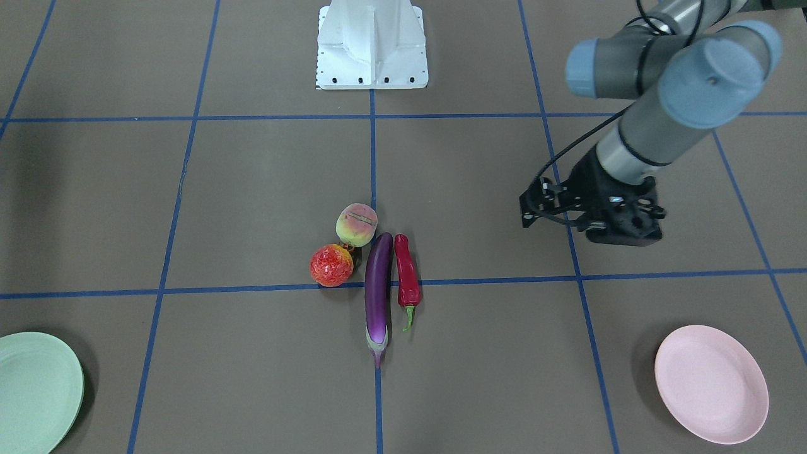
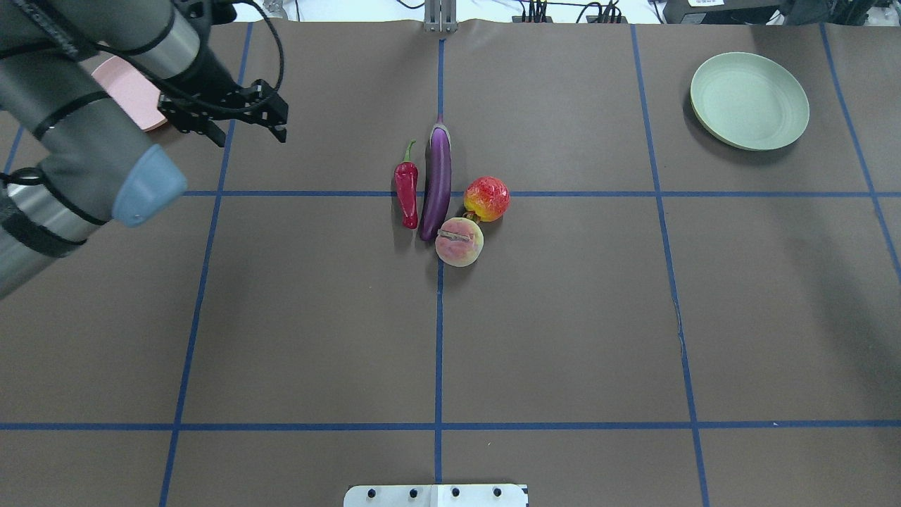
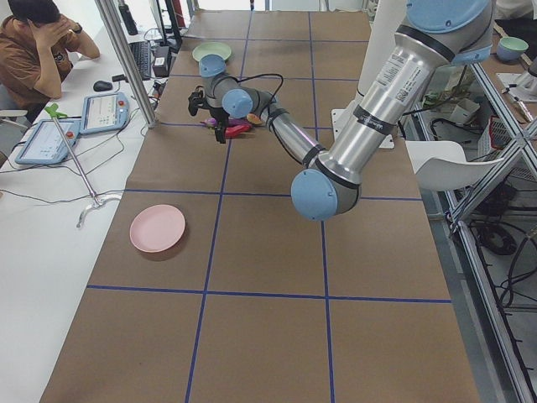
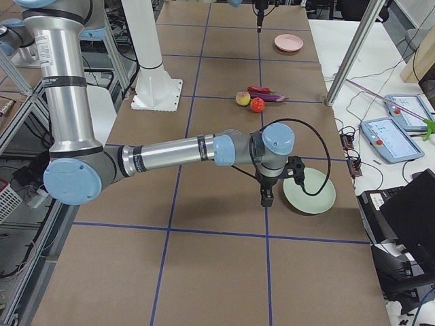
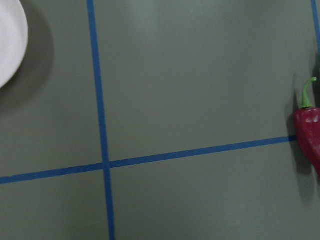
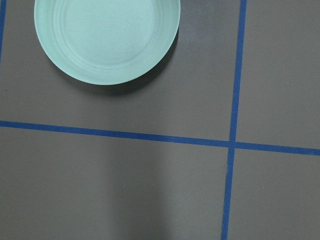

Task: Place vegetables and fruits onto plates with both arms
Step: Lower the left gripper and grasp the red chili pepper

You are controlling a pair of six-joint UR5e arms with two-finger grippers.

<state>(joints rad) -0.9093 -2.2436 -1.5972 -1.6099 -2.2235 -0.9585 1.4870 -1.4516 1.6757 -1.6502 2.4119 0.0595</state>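
All four items sit bunched mid-bench on the centre line, none plated yet. The eggplant (image 1: 378, 290) and chili (image 1: 407, 272) lie parallel and just beside each other. The peach (image 1: 357, 224) and red fruit (image 1: 331, 265) crowd the eggplant's other side, touching or nearly so. The pink plate (image 1: 711, 384) is well apart on the left arm's side, the green plate (image 2: 750, 102) on the right arm's. That likely means one plate per arm: veg to pink, fruit to green. The left hand (image 1: 592, 217) hovers over bare bench between pink plate and chili. Its wrist view shows both at the edges, so probably lining up on the chili; fingers wide open. The right hand (image 4: 267, 198) hangs by the green plate; its fingers are open.
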